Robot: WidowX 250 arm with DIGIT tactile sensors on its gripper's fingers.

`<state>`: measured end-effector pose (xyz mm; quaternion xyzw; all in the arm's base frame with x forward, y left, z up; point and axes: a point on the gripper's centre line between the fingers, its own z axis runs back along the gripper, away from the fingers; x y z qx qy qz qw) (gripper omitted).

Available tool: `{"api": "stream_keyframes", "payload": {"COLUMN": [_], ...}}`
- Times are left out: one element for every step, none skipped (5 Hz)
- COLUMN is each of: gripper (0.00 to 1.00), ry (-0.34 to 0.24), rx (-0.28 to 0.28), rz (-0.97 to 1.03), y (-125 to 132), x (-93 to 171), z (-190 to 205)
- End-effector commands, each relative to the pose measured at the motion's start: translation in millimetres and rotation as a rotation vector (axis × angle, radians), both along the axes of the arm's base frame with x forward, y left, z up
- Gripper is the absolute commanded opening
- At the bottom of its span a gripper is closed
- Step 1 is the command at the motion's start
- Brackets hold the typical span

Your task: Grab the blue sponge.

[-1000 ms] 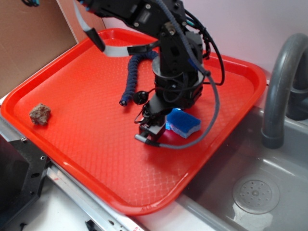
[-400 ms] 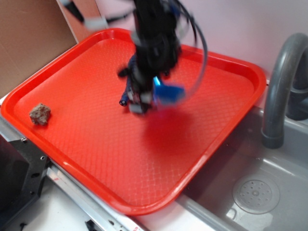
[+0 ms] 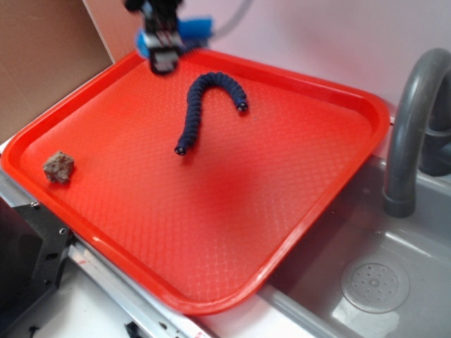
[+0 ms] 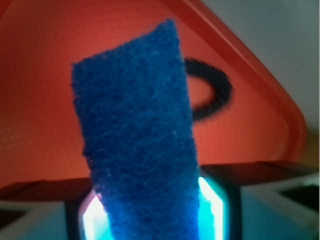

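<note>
My gripper (image 3: 163, 51) is high at the back left corner of the red tray (image 3: 211, 232), blurred by motion. It is shut on the blue sponge (image 3: 194, 28), which sticks out to its right. In the wrist view the sponge (image 4: 137, 140) fills the middle, squeezed between the two fingers (image 4: 212, 205), with my gripper (image 4: 150, 210) closed on its lower end. The sponge hangs clear above the tray floor.
A long curved dark navy ribbed tube (image 3: 201, 105) lies on the tray's back middle; it also shows in the wrist view (image 4: 210, 95). A small brown rough lump (image 3: 58, 167) sits at the tray's left. A grey faucet (image 3: 416, 120) and sink (image 3: 373, 282) are on the right.
The gripper lifted the blue sponge off the tray's middle and carried it up and back to the far left corner. The navy tube is now uncovered.
</note>
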<state>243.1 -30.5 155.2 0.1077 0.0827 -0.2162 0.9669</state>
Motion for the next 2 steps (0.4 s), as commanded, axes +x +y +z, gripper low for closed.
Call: {"api": "stream_keyframes", "payload": {"gripper": [0.0,0.0], "ry": [-0.112,-0.168], "rx": [-0.064,-0.07], "rz": [0.288,0.244], "y": [-17.4,-19.7], "x": [-34.1,-31.9], "z": [41.9,34.2]}}
